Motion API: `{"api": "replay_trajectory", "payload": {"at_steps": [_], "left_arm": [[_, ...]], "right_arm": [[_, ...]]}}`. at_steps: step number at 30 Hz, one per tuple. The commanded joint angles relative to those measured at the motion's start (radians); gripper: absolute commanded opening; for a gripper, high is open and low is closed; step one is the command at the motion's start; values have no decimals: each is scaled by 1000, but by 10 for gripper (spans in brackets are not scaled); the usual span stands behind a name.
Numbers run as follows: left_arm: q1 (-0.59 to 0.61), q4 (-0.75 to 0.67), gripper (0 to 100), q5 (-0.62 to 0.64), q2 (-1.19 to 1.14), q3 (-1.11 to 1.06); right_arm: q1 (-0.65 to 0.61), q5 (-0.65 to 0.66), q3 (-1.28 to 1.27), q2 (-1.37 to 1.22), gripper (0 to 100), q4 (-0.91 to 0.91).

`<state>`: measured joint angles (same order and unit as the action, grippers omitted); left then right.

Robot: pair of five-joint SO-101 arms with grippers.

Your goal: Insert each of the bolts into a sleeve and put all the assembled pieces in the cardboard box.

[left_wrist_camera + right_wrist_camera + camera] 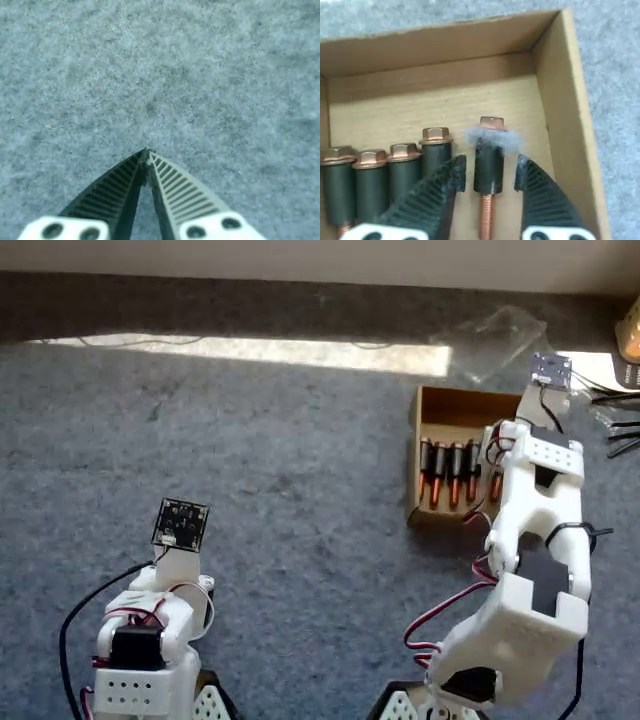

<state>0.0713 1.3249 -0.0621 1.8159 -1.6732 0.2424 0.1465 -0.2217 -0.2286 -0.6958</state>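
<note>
The cardboard box (560, 100) lies open on the grey carpet, at the right in the high view (432, 405). Several assembled pieces (390, 175), copper bolts in dark sleeves, lie side by side in it (445, 475). One more assembled piece (489, 165), with grey fluff under its bolt head, lies on the box floor beside them. My right gripper (490, 172) is open, one finger on each side of that sleeve with a small gap to it. My left gripper (146, 152) is shut on nothing just above bare carpet, at the lower left of the high view.
A clear plastic bag (490, 340) lies behind the box. Thin black things (615, 380) sit at the right edge. The right arm (535, 540) stretches over the box's right side. A sunlit strip (250, 350) crosses the carpet at the back.
</note>
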Motion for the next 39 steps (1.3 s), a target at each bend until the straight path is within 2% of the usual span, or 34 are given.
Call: {"api": "replay_trajectory", "payload": {"at_steps": [1,3,8,13,18,20,27,33,36,39], "left_arm": [[-16,3,8,-5,2,-22],[-16,3,8,-5,2,-22],[-16,3,8,-5,2,-22],[-16,3,8,-5,2,-22],[-16,3,8,-5,2,-22],[-16,3,8,-5,2,-22],[-16,3,7,-5,2,-22],[-16,3,7,-5,2,-22],[-16,3,7,-5,2,-22],[-16,3,7,-5,2,-22]], "right_arm": [[-4,9,45,16,146,-1],[-7,9,47,19,146,-16],[-12,9,140,62,146,-182],[-41,3,260,242,146,-367],[-96,9,260,481,146,-516],[-120,9,208,572,146,-575],[-208,9,-18,892,146,-588],[-349,9,-321,1190,146,-581],[-414,11,-518,1294,146,-510],[-417,11,-690,1371,146,-407]]}}
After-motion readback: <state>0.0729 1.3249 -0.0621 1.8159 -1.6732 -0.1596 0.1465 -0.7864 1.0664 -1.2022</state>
